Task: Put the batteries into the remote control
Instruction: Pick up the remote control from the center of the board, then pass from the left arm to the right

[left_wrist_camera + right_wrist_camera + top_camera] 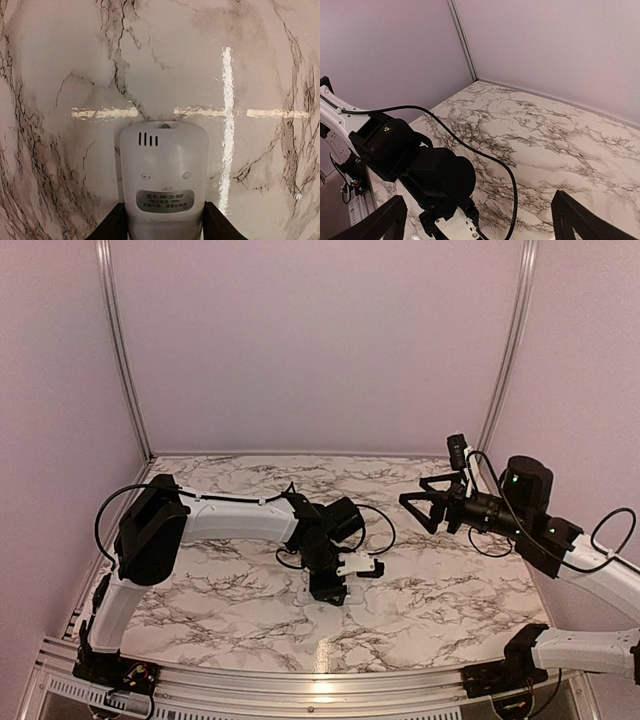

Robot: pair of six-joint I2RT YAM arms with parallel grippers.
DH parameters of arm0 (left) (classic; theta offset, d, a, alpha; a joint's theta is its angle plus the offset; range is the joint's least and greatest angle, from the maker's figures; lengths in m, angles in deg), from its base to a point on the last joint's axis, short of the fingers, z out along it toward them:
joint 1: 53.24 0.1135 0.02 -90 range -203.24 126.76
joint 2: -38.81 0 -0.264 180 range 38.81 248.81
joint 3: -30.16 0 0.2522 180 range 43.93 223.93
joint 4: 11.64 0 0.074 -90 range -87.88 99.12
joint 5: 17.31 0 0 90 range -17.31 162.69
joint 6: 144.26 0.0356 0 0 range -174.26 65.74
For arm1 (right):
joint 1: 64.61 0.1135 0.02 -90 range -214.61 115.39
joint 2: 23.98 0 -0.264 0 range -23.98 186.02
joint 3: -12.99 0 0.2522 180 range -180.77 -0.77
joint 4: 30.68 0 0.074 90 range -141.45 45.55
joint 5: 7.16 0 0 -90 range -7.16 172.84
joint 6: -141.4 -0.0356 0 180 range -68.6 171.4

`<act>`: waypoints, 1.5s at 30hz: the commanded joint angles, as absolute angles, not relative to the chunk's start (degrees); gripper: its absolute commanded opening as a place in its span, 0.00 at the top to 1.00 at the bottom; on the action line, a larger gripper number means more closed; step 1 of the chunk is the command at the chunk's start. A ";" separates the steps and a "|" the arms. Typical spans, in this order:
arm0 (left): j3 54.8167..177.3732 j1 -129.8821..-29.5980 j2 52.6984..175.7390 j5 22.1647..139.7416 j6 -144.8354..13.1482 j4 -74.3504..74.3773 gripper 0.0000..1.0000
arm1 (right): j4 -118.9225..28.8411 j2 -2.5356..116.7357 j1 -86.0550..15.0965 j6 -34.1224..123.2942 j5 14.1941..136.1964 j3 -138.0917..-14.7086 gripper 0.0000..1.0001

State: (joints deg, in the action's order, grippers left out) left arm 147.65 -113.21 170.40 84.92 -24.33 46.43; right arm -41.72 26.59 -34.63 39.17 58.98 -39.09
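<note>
Top external: the marble-patterned table (440, 580) is glossy white with dark veins. The left arm (230, 520) reaches to mid-table, its wrist bent straight down. The right arm (530, 505) is raised on the right side, its forearm level and pointing left. The right gripper (418, 504) hangs in the air, spread wide and empty. The left gripper (328, 590) is about half open. Its black fingers (112, 227) lie against both long sides of the remote control (164, 170), and I see no gap there. The remote lies flat mid-table, back up. Its long axis runs away from the wrist camera, rounded slotted end farthest. It is smooth white plastic with a grey label.
</note>
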 commanded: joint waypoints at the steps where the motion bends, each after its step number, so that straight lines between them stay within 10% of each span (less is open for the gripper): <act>1: 147.71 -112.63 172.60 84.77 -24.09 52.53 0.54 | -40.28 26.24 -35.16 38.74 57.00 -38.39 0.01; 13: 139.55 -111.51 157.94 94.62 -28.38 38.07 0.77 | -37.87 27.11 -35.16 38.98 55.69 -38.03 0.02; 27: 112.33 -107.82 123.51 111.12 -44.80 -3.88 0.78 | -21.49 30.69 -34.20 36.25 36.50 -41.25 0.11; 45: 101.38 -107.91 118.11 117.55 -59.74 -26.30 0.79 | -21.25 43.02 -16.53 44.51 33.50 -54.06 0.24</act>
